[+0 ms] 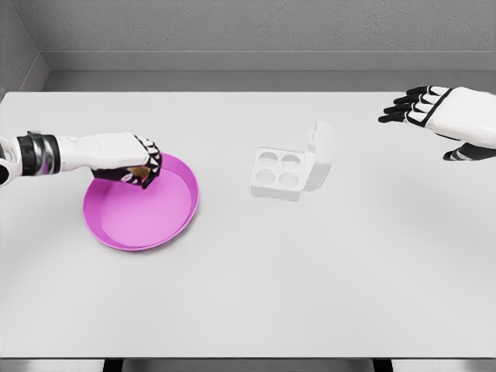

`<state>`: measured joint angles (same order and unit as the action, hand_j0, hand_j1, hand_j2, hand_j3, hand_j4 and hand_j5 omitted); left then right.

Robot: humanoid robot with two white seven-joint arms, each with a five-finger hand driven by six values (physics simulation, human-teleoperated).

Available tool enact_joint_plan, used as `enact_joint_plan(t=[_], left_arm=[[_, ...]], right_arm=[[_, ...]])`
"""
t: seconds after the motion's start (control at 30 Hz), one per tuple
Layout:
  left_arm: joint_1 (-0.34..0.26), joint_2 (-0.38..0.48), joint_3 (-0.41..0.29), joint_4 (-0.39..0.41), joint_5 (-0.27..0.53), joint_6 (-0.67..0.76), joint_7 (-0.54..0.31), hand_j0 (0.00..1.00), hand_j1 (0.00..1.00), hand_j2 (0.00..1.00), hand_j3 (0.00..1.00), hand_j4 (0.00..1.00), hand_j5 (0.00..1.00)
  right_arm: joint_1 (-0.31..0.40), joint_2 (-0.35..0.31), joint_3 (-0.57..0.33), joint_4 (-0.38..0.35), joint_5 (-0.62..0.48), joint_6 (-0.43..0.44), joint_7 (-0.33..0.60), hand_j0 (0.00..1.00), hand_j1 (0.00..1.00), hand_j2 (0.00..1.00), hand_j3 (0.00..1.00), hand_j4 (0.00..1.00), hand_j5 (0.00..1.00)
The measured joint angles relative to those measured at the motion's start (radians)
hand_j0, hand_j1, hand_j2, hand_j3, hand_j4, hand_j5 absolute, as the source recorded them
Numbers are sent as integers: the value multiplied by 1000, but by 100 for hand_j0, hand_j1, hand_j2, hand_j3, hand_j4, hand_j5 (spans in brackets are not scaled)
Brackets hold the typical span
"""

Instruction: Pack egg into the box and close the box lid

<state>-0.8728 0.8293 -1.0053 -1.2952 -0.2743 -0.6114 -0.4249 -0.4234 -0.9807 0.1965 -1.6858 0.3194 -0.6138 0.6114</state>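
The pink plate (147, 225) lies toward the desk's (310, 287) left edge; the left hand (128, 161) pinches a brown egg (140, 171) above it. White 4-cup box (291, 170) sits mid-desk, lid raised. Right hand (438, 108) hovers spread near the far right corner.

Left hand (128, 160), at nine o'clock in the head view: white shell over the back of the hand, black finger segments and joints. Its forearm is white, with a black wrist cuff flanked by a grey metallic ring. Right hand (434, 108), at two o'clock: smooth white casing, black fingers broken by white segment covers, black thumb with a white band. No cables, screws or markings are discernible.
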Motion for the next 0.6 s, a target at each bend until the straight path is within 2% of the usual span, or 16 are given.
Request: enact_joint_plan(t=[0.13,0.37,0.43,0.53,0.6], left_arm=[[-14,-34,1,-23,8,-1,0,21,21,21,21,21,21],[-98,-214,-1,-13,6,30,-1,21,21,21,21,21,21],[-123,-290,-3,28,1,61,-3,21,21,21,21,21,21],[-129,-390,-4,78,-23,86,-6,21,21,21,21,21,21],[-147,-476,-4,159,-64,104,-8,21,21,21,21,21,21]], right_arm=[[-2,0,0,0,0,0,0,100,100,100,100,100,100],[-2,0,2,0,0,0,0,100,100,100,100,100,100],[-2,0,3,0,0,0,0,100,100,100,100,100,100],[-2,0,3,0,0,0,0,100,100,100,100,100,100],[0,0,17,1,0,0,0,100,100,100,100,100,100]])
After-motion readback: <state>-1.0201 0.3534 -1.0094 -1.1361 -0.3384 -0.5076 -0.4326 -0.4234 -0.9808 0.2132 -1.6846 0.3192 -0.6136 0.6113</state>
